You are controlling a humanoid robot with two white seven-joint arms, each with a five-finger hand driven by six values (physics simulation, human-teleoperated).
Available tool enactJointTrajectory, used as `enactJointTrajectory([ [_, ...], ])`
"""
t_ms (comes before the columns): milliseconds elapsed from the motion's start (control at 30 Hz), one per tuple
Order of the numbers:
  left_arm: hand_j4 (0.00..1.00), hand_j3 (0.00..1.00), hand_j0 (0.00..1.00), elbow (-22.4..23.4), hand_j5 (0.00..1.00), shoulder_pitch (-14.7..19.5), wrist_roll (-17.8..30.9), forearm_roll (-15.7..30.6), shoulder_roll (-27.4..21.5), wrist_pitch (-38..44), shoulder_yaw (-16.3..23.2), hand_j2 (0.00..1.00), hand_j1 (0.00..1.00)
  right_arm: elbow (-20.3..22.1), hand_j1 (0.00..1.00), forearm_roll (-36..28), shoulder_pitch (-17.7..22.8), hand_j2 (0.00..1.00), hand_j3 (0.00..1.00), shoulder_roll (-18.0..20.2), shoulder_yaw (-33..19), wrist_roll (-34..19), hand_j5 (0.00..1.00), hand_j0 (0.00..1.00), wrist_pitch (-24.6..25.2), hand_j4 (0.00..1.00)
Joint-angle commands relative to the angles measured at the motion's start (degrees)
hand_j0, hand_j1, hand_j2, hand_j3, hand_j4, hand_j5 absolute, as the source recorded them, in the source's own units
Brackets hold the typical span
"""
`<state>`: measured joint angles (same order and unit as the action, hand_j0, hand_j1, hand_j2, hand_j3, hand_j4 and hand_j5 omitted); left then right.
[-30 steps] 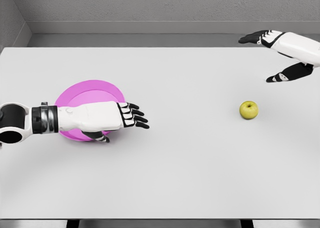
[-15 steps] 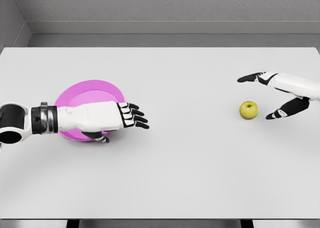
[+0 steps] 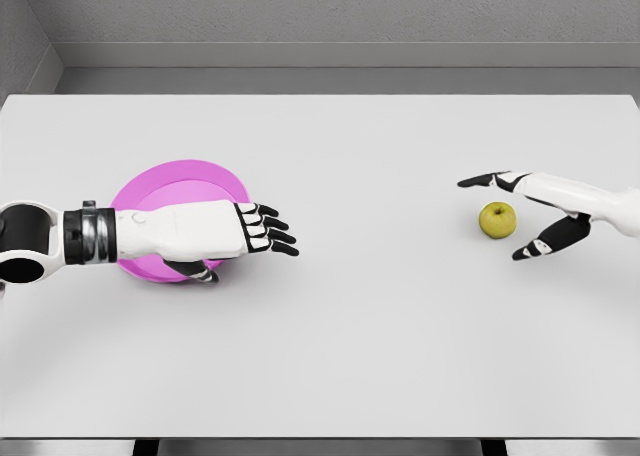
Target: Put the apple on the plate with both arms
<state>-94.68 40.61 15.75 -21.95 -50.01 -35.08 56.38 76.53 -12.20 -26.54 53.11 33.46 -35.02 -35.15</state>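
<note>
A yellow-green apple rests on the white table at the right. My right hand reaches in from the right edge, fingers spread open on either side of the apple, one finger behind it and the thumb in front, not closed on it. A pink plate lies at the left. My left hand hovers over the plate's near right part, fingers loosely extended and holding nothing; it hides part of the plate.
The table's far edge meets a grey wall and floor strip at the top. The near table edge runs along the bottom of the view.
My right hand has come down from the far right corner and moved left, so its spread fingers now bracket the apple. The left arm, plate and apple have stayed put.
</note>
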Motion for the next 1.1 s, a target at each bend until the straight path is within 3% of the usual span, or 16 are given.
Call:
enactJointTrajectory([
  [0, 1.0, 1.0, 1.0, 0.03, 1.0, 0.0, -0.02, 0.42, 0.0, 0.08, -0.04, 1.0, 1.0, -1.65, 1.0, -0.45, -0.09, 1.0, 1.0, -0.47, 0.2, 0.02, 1.0, 1.0, 0.15, 1.0],
  [433, 1.0, 1.0, 1.0, 0.2, 1.0, 0.09, 0.07, 0.33, 0.0, 0.08, -0.04, 1.0, 1.0, -10.79, 1.0, 4.47, -2.28, 1.0, 1.0, -5.91, 0.2, 0.02, 1.0, 1.0, 0.15, 1.0],
  [1067, 1.0, 1.0, 1.0, 0.11, 1.0, 0.0, 0.07, 0.24, 0.0, 0.08, -0.04, 1.0, 1.0, -15.01, 1.0, 8.69, -3.87, 1.0, 1.0, -8.47, 0.11, 0.02, 1.0, 1.0, 0.15, 1.0],
])
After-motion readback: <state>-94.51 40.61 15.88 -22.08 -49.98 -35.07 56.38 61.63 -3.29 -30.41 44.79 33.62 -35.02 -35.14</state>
